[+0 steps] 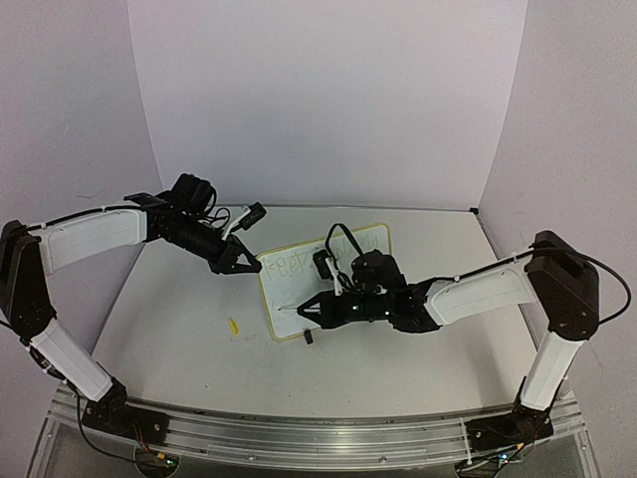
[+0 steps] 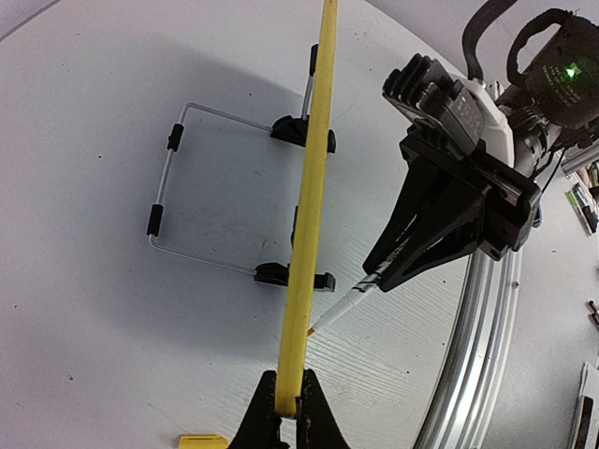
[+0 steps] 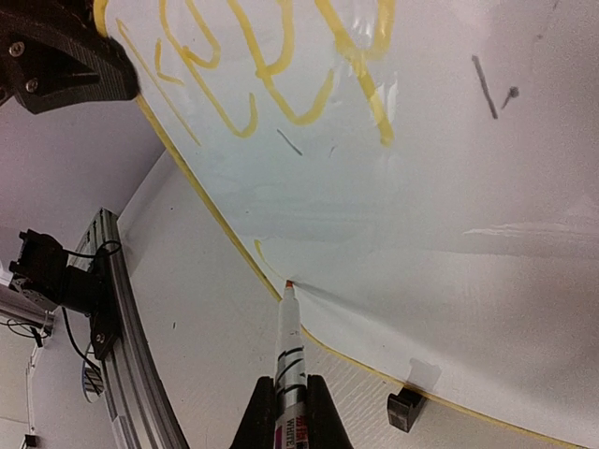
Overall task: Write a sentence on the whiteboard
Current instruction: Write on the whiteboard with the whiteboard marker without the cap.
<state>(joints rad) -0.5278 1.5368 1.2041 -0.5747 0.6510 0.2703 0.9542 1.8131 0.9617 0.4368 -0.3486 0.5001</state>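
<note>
The whiteboard with its pale yellow rim stands tilted on a wire stand with black clip feet. The sentence is yellow scrawl across the upper part of the board; it shows faintly in the top view. My left gripper is shut on the board's rim, jaws pinching its edge. My right gripper is shut on a white marker. The marker's orange tip touches the board near its lower left corner, beside a short yellow stroke.
A yellow marker cap lies on the table left of the board; it also shows in the left wrist view. The aluminium rail runs along the table's near edge. White walls enclose the back and sides.
</note>
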